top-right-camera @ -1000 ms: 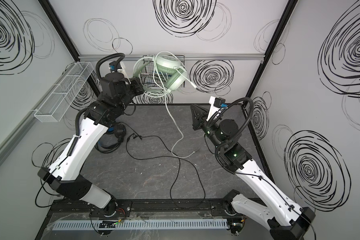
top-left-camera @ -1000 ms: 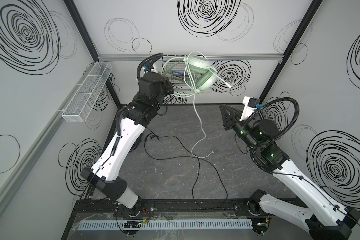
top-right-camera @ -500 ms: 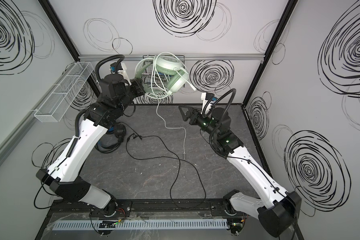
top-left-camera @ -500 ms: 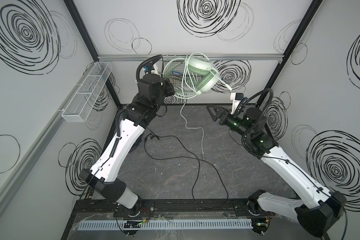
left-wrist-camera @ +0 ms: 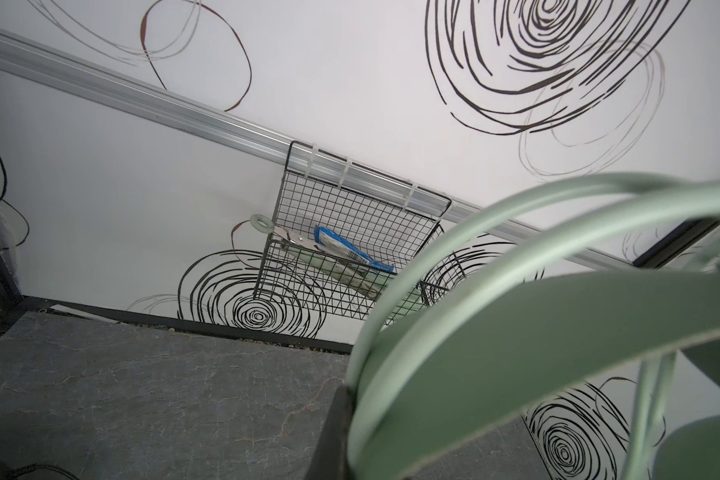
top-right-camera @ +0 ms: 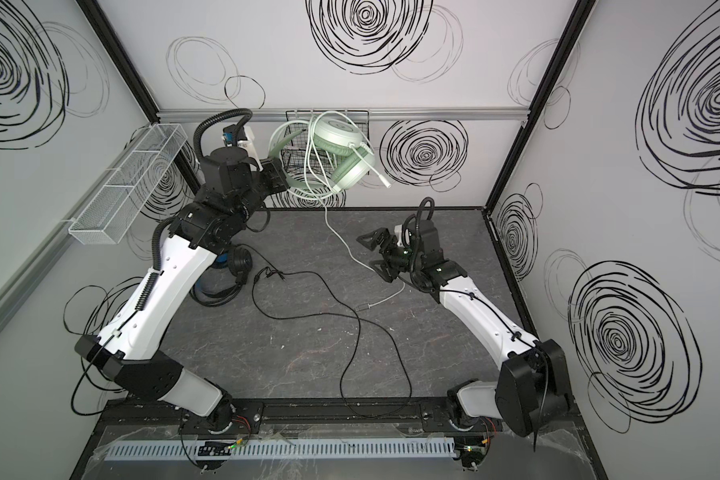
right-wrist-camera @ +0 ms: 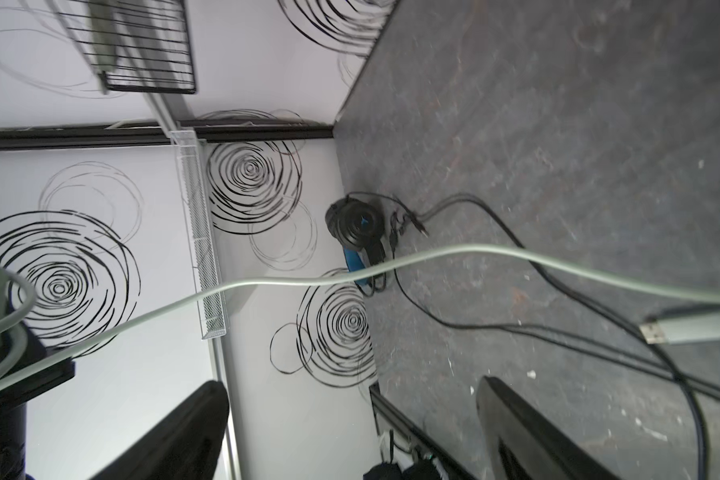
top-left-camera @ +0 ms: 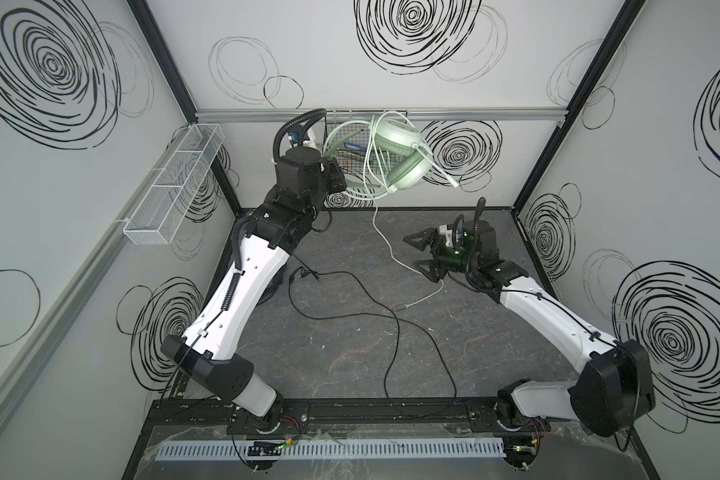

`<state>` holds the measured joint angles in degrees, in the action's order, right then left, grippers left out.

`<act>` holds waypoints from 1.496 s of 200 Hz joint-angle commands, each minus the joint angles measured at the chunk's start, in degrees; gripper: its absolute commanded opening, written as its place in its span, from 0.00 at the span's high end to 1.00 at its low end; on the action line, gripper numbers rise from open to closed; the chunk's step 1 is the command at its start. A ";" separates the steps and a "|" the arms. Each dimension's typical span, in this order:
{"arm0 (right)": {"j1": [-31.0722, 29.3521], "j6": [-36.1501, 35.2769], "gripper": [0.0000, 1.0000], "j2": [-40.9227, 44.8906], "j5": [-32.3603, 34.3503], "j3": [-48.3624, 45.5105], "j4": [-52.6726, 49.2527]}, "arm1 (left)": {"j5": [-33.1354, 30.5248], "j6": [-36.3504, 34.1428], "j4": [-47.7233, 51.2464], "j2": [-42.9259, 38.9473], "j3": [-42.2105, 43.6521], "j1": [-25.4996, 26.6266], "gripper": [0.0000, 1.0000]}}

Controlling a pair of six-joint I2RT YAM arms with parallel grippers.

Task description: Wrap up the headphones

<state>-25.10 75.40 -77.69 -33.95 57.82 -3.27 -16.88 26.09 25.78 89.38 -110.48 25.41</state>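
Slate-grey tabletop (top-left-camera: 350, 365), swirl-printed walls (top-left-camera: 516, 54). Before the wire basket (left-wrist-camera: 350, 216) the left gripper (top-left-camera: 336, 180) clamps the mint headset (top-left-camera: 398, 139) aloft. Below it the right gripper (top-left-camera: 421, 254) gapes empty. The black headset (top-right-camera: 240, 262) lies lower left.

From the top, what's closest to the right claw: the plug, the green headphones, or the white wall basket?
From the right gripper, which is open:
1. Plug, on the floor close by.
2. Green headphones, raised by the back wall.
3. White wall basket, on the far left wall.
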 commanded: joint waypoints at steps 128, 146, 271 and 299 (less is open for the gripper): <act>1.90 8.41 0.04 -5.47 4.89 -8.08 1.94 | -1.33 -0.69 -6.60 -1.78 -3.23 2.19 1.00; 3.17 6.52 0.07 -7.38 5.90 -7.30 1.89 | -1.14 -0.77 -6.49 -1.76 -3.56 2.24 1.00; 8.90 -1.13 0.97 -13.09 11.02 -0.78 2.31 | 9.85 0.81 -10.23 -6.20 2.90 -0.50 1.00; 11.92 -7.03 1.00 -12.77 12.93 5.33 -2.47 | 21.40 1.46 -16.30 -9.97 10.83 -3.76 1.00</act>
<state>-15.77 73.89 -92.42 -24.01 57.54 -2.37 -6.90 24.10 22.57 84.25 -103.90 24.32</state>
